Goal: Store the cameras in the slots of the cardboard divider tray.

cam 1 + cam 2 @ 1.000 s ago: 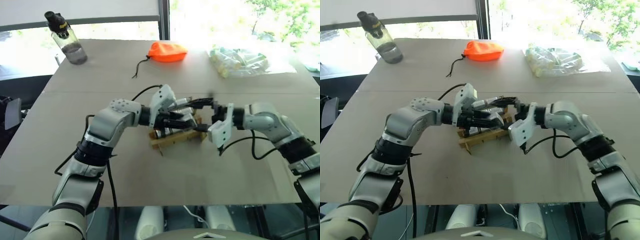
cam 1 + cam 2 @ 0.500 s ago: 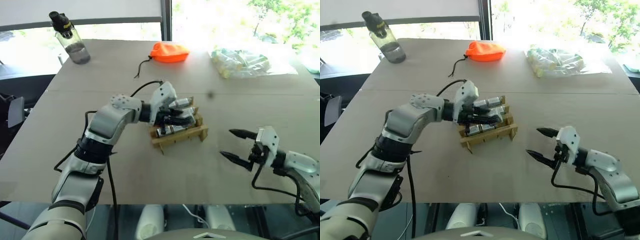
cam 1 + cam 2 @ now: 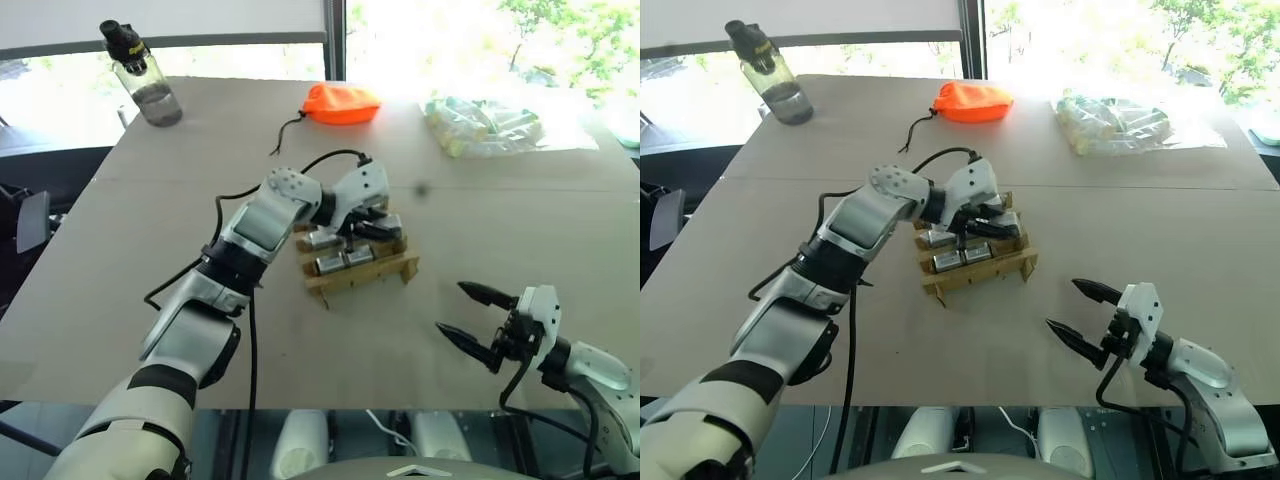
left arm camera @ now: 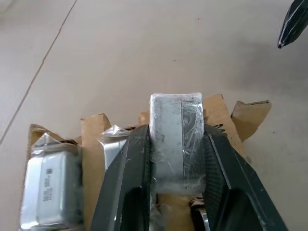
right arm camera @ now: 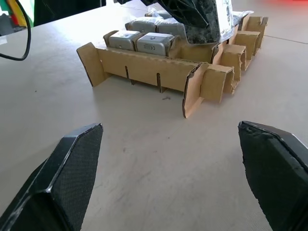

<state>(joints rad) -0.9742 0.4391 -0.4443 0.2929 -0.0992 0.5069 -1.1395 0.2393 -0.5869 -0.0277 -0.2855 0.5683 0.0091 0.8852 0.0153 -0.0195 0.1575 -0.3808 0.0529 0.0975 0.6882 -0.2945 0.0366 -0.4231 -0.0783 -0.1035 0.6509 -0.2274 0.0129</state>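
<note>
Head views: your L claw [image 3: 375, 222] sits over the far rows of the cardboard divider tray [image 3: 385, 273] mid-counter [image 3: 130, 240], clamped on a wrapped camera [image 4: 175, 137]. Two other cameras [image 3: 338, 262] lie flat in the near row, long axes along the row. Your R claw [image 3: 1080, 315] hovers near the counter's front edge, well apart from the tray, fingers spread wide, empty. L arm is the nearer one for the next slotting.

L wrist view: held camera stands between the fingers [image 4: 130, 187], long axis along the claw, free end pointing past the tray's edge. Slot lies right under it, I'd judge; go straight down.

R wrist view: tray ahead of the spread fingers [image 5: 72, 168], its long side facing them.
</note>
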